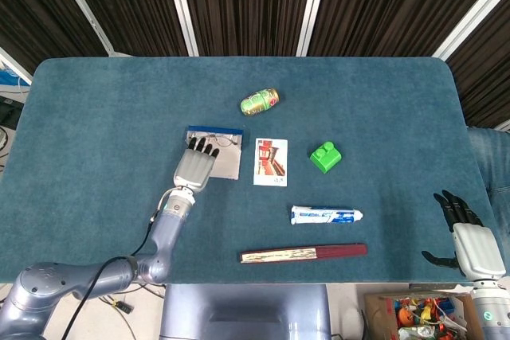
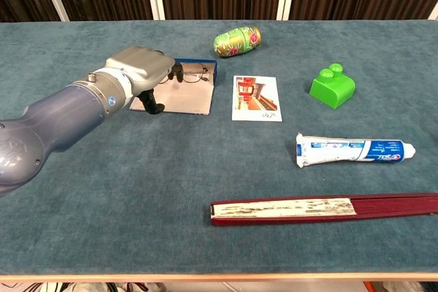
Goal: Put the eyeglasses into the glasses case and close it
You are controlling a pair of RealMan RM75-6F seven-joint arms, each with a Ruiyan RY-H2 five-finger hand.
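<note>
While the left hand is reaching over the open glasses case left of frame centre, its dark fingers are extending toward one pair of eyeglasses lying at the case's far edge; whether they are touching is unclear. Beside the case are lying one photo card, one green block, one toothpaste tube, one folded fan and one patterned can. At lower right, the right hand is hanging off the table, spread and holding nothing.

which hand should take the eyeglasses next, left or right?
Left. The left hand is already over the glasses case, fingertips at the eyeglasses. The right hand sits off the table's right side.
</note>
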